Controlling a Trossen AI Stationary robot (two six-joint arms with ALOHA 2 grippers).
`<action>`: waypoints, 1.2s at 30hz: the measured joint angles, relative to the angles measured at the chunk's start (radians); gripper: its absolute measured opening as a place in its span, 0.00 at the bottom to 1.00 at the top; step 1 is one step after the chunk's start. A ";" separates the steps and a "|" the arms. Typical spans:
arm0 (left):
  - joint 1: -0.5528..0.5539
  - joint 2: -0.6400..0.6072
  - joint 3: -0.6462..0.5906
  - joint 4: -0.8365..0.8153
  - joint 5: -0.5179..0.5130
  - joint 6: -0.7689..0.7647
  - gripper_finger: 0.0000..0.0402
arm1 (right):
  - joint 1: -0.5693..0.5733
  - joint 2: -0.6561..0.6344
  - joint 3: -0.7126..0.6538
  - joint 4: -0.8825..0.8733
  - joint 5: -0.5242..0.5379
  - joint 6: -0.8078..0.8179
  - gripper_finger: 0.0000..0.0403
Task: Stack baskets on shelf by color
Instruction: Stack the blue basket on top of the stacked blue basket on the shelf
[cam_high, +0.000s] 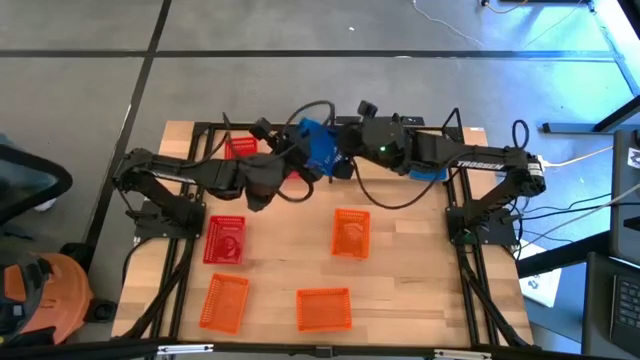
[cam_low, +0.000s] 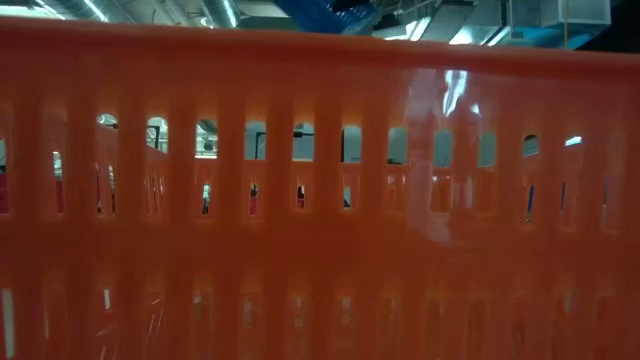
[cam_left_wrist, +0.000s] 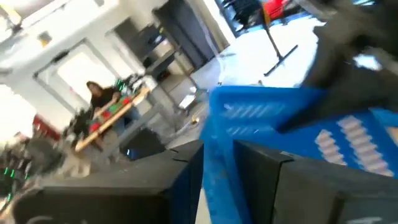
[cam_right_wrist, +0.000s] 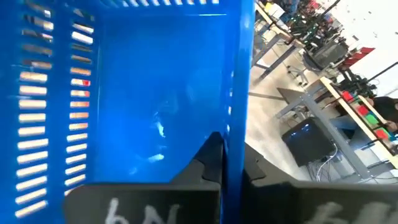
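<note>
While both grippers, left (cam_high: 300, 160) and right (cam_high: 345, 150), clamp one blue basket (cam_high: 318, 145) at twelve o'clock above the shelf (cam_high: 470, 135), other baskets lie loose below; most stacking remains.

Blue basket (cam_high: 318, 146) hung tilted above bench's far middle, thin wall pinched between fingers. Red basket (cam_high: 241, 148) lay at far left; another red basket (cam_high: 225, 240) sat mid-left. Three orange baskets spread nearer: centre (cam_high: 350, 233), front left (cam_high: 224, 302), front middle (cam_high: 323, 308).
</note>
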 joint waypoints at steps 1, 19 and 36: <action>-0.011 0.000 0.000 0.022 -0.002 0.031 0.20 | -0.001 -0.014 0.000 -0.001 0.007 0.007 0.00; -0.136 -0.004 0.000 0.358 -0.051 0.407 0.19 | -0.068 -0.237 0.256 -1.052 0.282 1.022 0.00; -0.097 -0.005 0.000 0.336 -0.065 0.408 0.19 | -0.143 -0.574 -0.212 -1.166 0.148 1.604 0.00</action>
